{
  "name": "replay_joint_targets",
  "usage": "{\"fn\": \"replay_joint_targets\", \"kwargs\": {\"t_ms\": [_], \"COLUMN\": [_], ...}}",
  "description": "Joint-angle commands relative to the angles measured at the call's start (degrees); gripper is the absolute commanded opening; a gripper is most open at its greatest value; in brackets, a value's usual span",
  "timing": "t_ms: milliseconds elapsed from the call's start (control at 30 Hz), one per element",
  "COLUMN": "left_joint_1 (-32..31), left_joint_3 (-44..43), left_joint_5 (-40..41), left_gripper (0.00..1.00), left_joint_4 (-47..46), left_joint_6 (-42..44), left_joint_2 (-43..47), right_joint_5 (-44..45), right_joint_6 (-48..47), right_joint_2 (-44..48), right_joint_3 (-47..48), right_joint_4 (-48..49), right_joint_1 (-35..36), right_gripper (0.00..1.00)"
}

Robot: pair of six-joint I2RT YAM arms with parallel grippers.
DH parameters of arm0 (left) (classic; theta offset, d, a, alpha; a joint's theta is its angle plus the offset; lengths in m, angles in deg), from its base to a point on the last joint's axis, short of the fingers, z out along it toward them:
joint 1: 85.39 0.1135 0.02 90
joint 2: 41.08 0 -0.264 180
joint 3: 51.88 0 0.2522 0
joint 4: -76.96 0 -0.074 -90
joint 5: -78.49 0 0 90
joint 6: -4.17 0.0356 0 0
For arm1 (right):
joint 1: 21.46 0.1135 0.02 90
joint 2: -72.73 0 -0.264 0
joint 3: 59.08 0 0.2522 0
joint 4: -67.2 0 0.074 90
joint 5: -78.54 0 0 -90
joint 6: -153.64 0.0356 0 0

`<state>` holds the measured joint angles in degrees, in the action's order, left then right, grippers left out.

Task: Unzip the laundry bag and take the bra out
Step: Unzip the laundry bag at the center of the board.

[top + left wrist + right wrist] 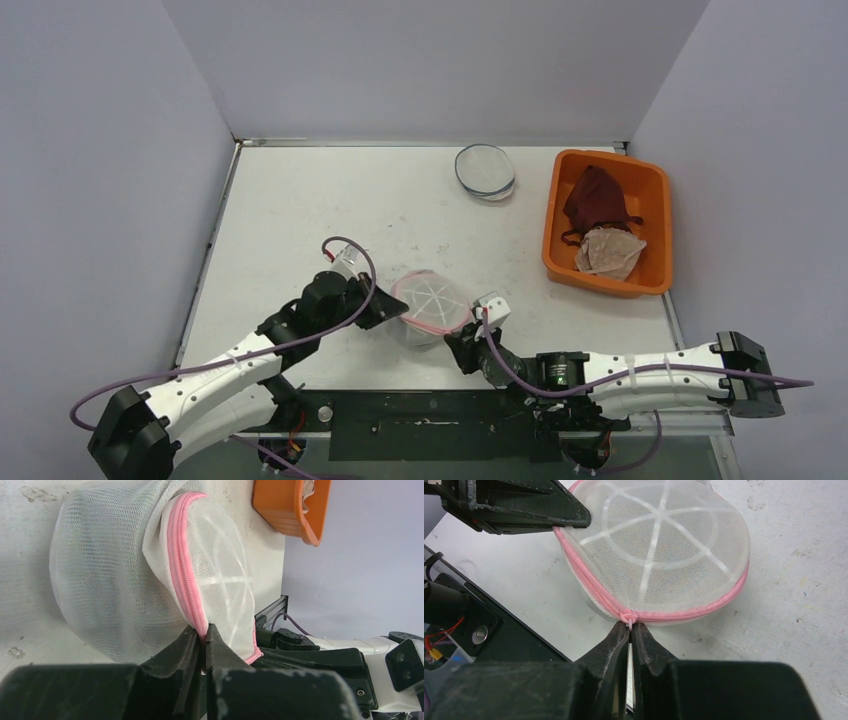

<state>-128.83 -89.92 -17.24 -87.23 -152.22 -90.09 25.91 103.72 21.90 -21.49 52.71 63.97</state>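
Observation:
A round white mesh laundry bag (430, 305) with a pink zipper lies near the table's front edge, between both arms. It also shows in the left wrist view (110, 575) and the right wrist view (664, 555). My left gripper (392, 310) is shut on the pink zipper seam (186, 575) at the bag's left side. My right gripper (470, 335) is shut on the pink zipper pull (629, 618) at the bag's near edge. The zipper looks closed. No bra shows through the mesh.
An orange bin (656, 232) at the back right holds a dark red garment (595, 198) and a pale mesh item (610, 252). A flat round mesh bag (485, 170) lies at the back. A black rail (430, 420) runs along the near edge.

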Motion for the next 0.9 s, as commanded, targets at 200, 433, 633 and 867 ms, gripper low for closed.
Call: {"fn": "replay_joint_targets", "kwargs": {"t_ms": [200,433,633,867], "left_joint_1": [-0.14,-7.13,-15.44,-18.17], "left_joint_3": [-9.13,-6.24,-3.16,-5.83], "left_joint_5": [-0.87,5.22,9.76,12.62], "left_gripper": [0.88,0.96,0.96,0.96], "left_joint_4": [8.78,22.6,20.08,18.0], "left_joint_6": [4.64,0.58,-5.63,-5.37], "left_joint_2": [1.5,16.16,18.29,11.77], "right_joint_5": [2.2,-1.35,-4.43,-7.68], "right_joint_6": [-1.03,-4.93,-7.68,-10.14], "right_joint_2": [-0.22,-7.17,-13.88,-17.85], "right_joint_3": [-0.5,3.05,6.94,9.82], "right_joint_4": [3.13,9.9,14.22,17.0], "right_joint_1": [-0.17,-0.17,-0.08,0.3], "right_gripper": [0.05,0.05,0.05,0.05]}}
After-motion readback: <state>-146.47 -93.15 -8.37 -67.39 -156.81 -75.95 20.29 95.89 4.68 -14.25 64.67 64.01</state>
